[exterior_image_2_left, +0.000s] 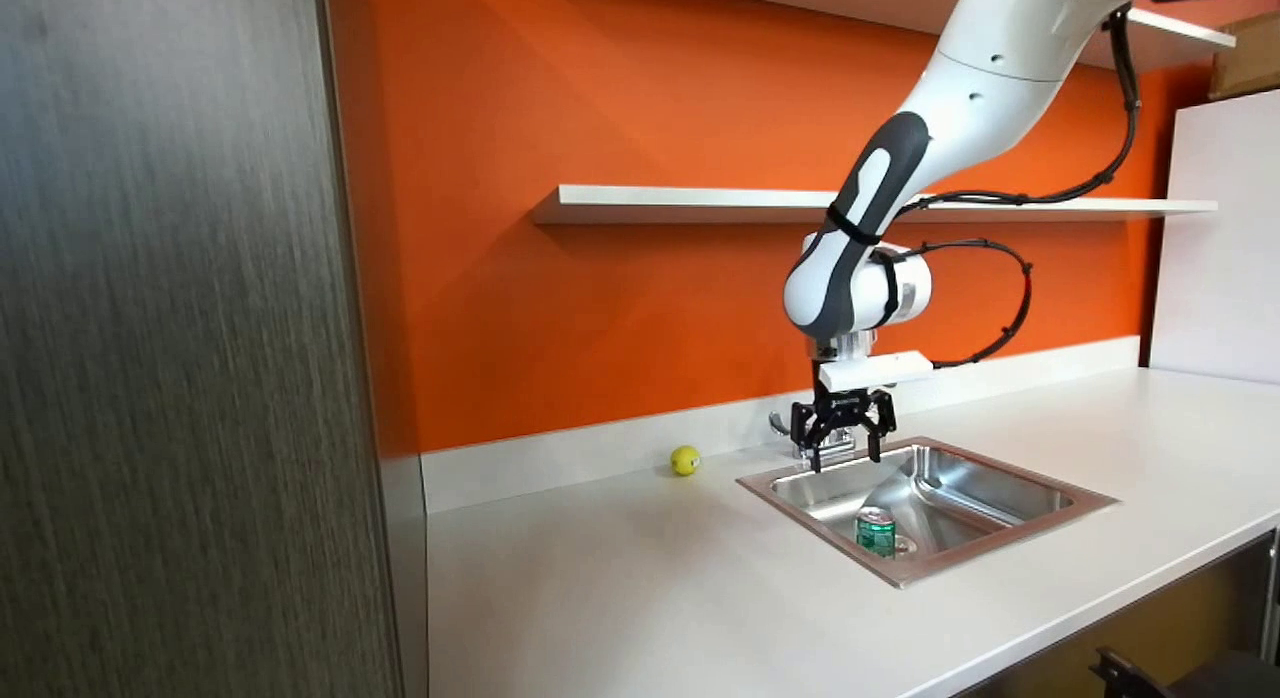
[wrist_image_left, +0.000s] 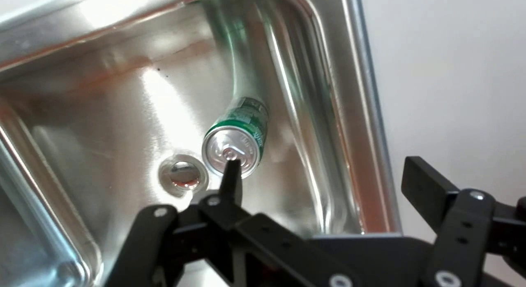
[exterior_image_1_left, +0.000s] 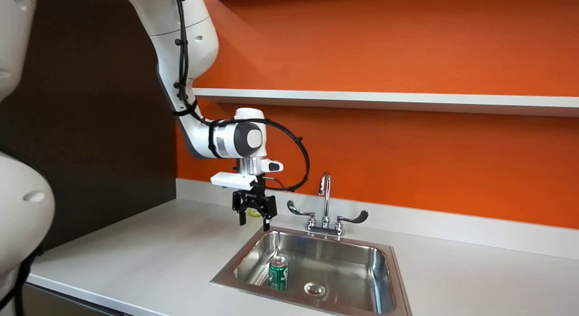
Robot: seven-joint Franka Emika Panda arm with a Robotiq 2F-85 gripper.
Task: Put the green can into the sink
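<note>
The green can (exterior_image_1_left: 277, 275) stands upright inside the steel sink (exterior_image_1_left: 399, 280), close to the round drain. In an exterior view it shows over the near rim of the sink (exterior_image_2_left: 1008, 540) as the green can (exterior_image_2_left: 876, 534). In the wrist view the can (wrist_image_left: 248, 116) stands in the basin, its silvery top partly covered by a fingertip. My gripper (exterior_image_1_left: 254, 224) is open and empty, fingers pointing down, above the sink's edge and apart from the can. Its wide-spread fingers show in the other views too, as the gripper (exterior_image_2_left: 846, 460) and the gripper (wrist_image_left: 324, 172).
A chrome faucet (exterior_image_1_left: 325, 207) with two handles stands behind the sink. A small yellow-green ball (exterior_image_2_left: 685, 461) rests on the counter (exterior_image_2_left: 600, 578) near the backsplash. A white shelf (exterior_image_1_left: 384, 98) runs along the orange wall. A dark panel (exterior_image_1_left: 104, 103) stands beside the arm.
</note>
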